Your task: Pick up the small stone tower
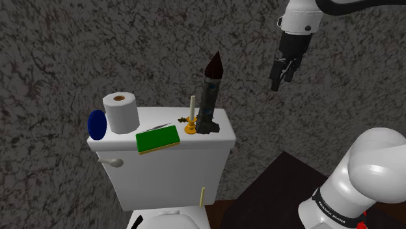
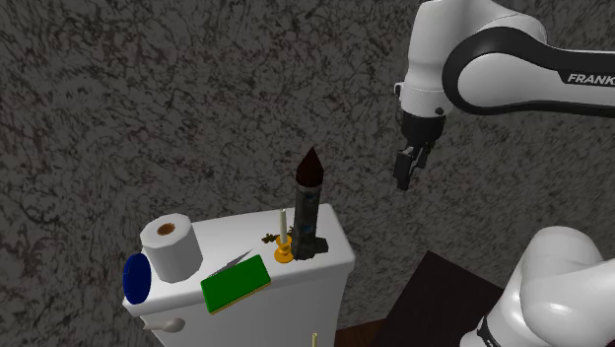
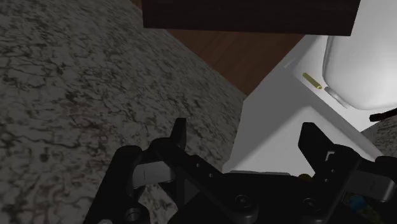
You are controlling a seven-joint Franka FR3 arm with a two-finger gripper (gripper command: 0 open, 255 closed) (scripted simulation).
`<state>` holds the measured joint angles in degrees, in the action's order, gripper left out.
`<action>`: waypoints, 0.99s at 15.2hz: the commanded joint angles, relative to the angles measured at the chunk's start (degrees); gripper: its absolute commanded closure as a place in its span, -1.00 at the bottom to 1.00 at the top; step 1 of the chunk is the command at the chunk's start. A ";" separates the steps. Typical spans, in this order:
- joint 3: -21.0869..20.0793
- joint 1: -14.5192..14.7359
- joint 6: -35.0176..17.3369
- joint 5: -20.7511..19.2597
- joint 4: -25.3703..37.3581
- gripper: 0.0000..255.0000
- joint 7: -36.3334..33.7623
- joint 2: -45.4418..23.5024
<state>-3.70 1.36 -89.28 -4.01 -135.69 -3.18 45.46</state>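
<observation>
One gripper [image 1: 281,78] hangs pointing down, fingers parted and empty, high beside the toilet tank [image 1: 170,170], which bears one dark tower [image 1: 208,99] and one paper roll [image 1: 121,112].

Tower [image 1: 208,101] dark grey, maroon-topped; block [image 1: 157,139] green; disc [image 1: 97,124] blue.

— What sits on the white toilet tank lid [image 1: 159,116]?
— Toward the shoulder view's right end, a dark slender tower [image 1: 209,96] with a dark red cone roof, standing upright. Just beside it is a pale candle [image 1: 192,105] in an orange holder [image 1: 190,127].
— And further left?
— A flat green rectangular block [image 1: 157,139], a white paper roll [image 1: 120,112] with a brown core, and a blue oval disc [image 1: 97,124] at the lid's left edge.
— The arm?
— The all-black two-finger gripper [image 1: 282,80] hangs to the right of the tower, about level with its top, pointing down. Its fingers seem parted, though the angle is poor.
</observation>
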 commanded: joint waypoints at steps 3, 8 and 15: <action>1.18 1.95 -5.45 0.38 -2.38 -1.00 4.18 -1.06; 4.04 7.11 -18.78 2.01 -6.98 -1.00 14.97 -5.06; 8.01 15.71 -35.91 6.56 -10.32 -1.00 31.62 -13.15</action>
<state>3.68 15.69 -122.56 1.72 -145.74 25.61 33.71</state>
